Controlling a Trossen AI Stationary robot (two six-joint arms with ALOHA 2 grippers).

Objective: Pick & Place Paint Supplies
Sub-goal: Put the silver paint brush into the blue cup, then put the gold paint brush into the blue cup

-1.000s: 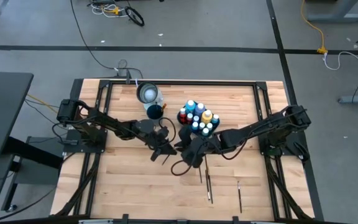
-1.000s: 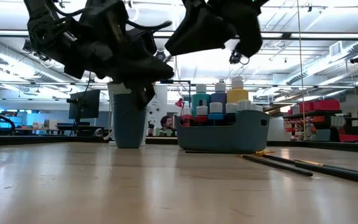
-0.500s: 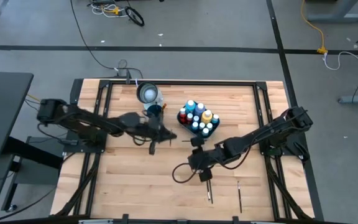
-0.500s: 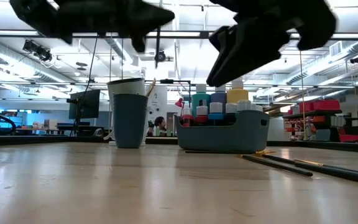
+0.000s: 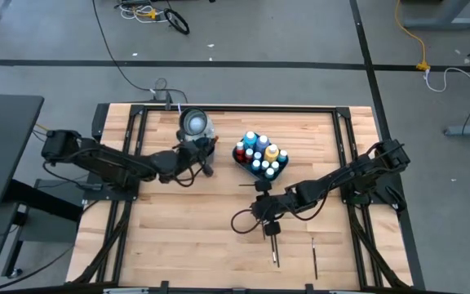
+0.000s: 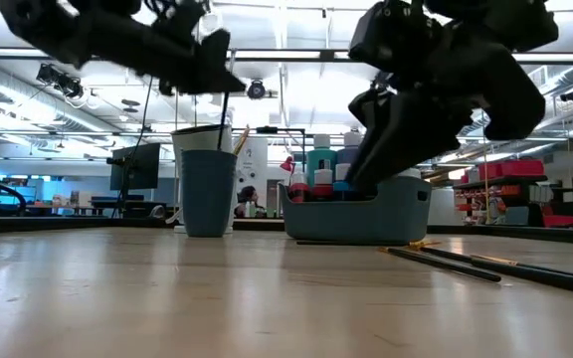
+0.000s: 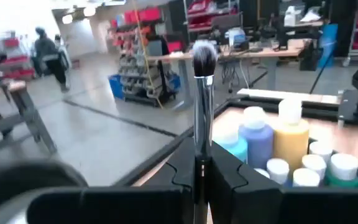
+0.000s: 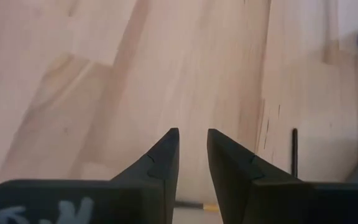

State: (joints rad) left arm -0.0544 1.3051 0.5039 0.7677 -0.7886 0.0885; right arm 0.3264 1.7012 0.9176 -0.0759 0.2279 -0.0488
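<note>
My left gripper (image 5: 207, 160) is shut on a thin dark brush (image 7: 202, 93) beside the dark blue cup (image 5: 203, 145). In the low view the brush's handle (image 6: 225, 107) hangs over that cup (image 6: 207, 189), which holds a wood-handled brush (image 6: 239, 139). The teal tray (image 5: 274, 170) holds several paint bottles (image 5: 258, 151), standing upright. My right gripper (image 5: 268, 222) hovers open, slanting down over bare wood, just far of a brush (image 5: 275, 245) that lies flat on the table. Another brush (image 5: 314, 253) lies to its right. My left gripper pinches the brush's shaft (image 7: 199, 163) between its two fingers, below the dark bristle tuft (image 7: 204, 57). The fingers come level from the table's left and lie across the brush. The brush stands upright, bristles up, lifted clear of the table, its handle pointing down toward the cup.
A white round container (image 5: 194, 122) stands just far of the cup. A thin dark stick (image 5: 247, 185) lies near the tray's near side. Dark rails (image 5: 345, 147) frame the tabletop. Bare wood spreads across the near left (image 5: 178, 245).
My left gripper has risen and gone from the table's middle toward the far edge, up to the cup, tipping from downward to level; its brush has turned upright. My right gripper has drawn apart from it, going down and toward the near edge, above the lying brushes.
</note>
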